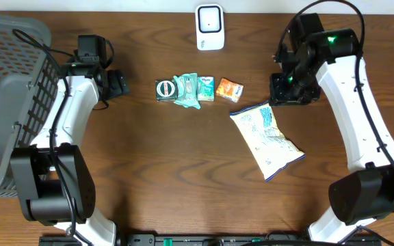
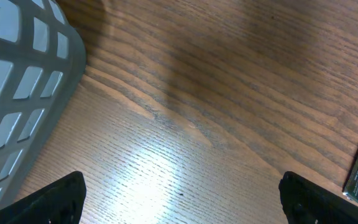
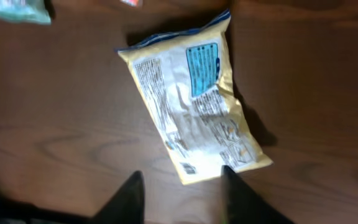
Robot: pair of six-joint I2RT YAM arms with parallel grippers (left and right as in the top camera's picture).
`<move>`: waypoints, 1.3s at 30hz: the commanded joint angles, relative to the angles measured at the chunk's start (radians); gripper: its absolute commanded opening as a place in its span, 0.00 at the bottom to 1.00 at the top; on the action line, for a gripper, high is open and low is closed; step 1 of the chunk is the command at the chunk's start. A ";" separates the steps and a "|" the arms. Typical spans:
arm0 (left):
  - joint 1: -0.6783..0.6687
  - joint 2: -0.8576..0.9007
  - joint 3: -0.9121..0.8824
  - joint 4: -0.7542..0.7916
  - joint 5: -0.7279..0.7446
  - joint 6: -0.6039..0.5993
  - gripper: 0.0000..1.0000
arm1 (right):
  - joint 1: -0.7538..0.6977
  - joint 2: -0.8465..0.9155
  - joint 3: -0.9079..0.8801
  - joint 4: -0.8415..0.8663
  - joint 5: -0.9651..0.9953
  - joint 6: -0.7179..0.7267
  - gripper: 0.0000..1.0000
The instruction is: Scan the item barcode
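Observation:
A white and blue snack bag (image 1: 265,137) lies flat on the wooden table, its printed back facing up. In the right wrist view the bag (image 3: 197,99) shows a small barcode (image 3: 188,168) at its near corner. My right gripper (image 3: 182,180) hovers just over that corner with its jaws apart and nothing between them; from overhead the right gripper (image 1: 276,96) is at the bag's far end. A white scanner (image 1: 210,27) stands at the back edge. My left gripper (image 1: 118,83) is wide open over bare wood (image 2: 182,205), holding nothing.
A row of small items lies mid-table: a square dark green box (image 1: 165,89), a teal packet (image 1: 186,91), a green box (image 1: 206,88) and an orange packet (image 1: 230,89). A grey mesh basket (image 1: 5,89) fills the left side, close to the left arm (image 2: 17,93).

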 commanded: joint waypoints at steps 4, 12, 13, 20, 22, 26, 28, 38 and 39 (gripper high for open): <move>0.000 0.000 -0.005 0.000 -0.005 0.016 0.98 | 0.040 -0.002 -0.160 0.110 -0.002 0.034 0.06; 0.000 0.000 -0.006 0.000 -0.005 0.016 0.98 | 0.097 -0.002 -0.515 0.456 -0.003 0.150 0.01; 0.000 0.000 -0.006 0.000 -0.005 0.016 0.98 | 0.100 -0.002 -0.553 0.510 -0.003 0.175 0.01; 0.000 0.000 -0.006 0.000 -0.005 0.016 0.97 | 0.106 -0.002 -0.702 0.745 -0.003 0.256 0.01; 0.000 0.000 -0.006 0.000 -0.005 0.016 0.97 | 0.106 -0.002 -0.710 0.772 -0.004 0.256 0.01; 0.000 0.000 -0.006 0.000 -0.005 0.016 0.98 | 0.106 -0.002 -0.668 0.786 -0.034 0.206 0.01; 0.000 0.000 -0.006 0.000 -0.005 0.016 0.97 | 0.105 -0.003 -0.605 0.733 -0.028 0.172 0.01; 0.000 0.000 -0.006 0.000 -0.005 0.016 0.98 | 0.096 -0.003 -0.254 0.242 0.001 0.098 0.01; 0.000 0.000 -0.006 0.000 -0.005 0.016 0.98 | 0.098 -0.002 -0.260 0.208 0.007 0.089 0.01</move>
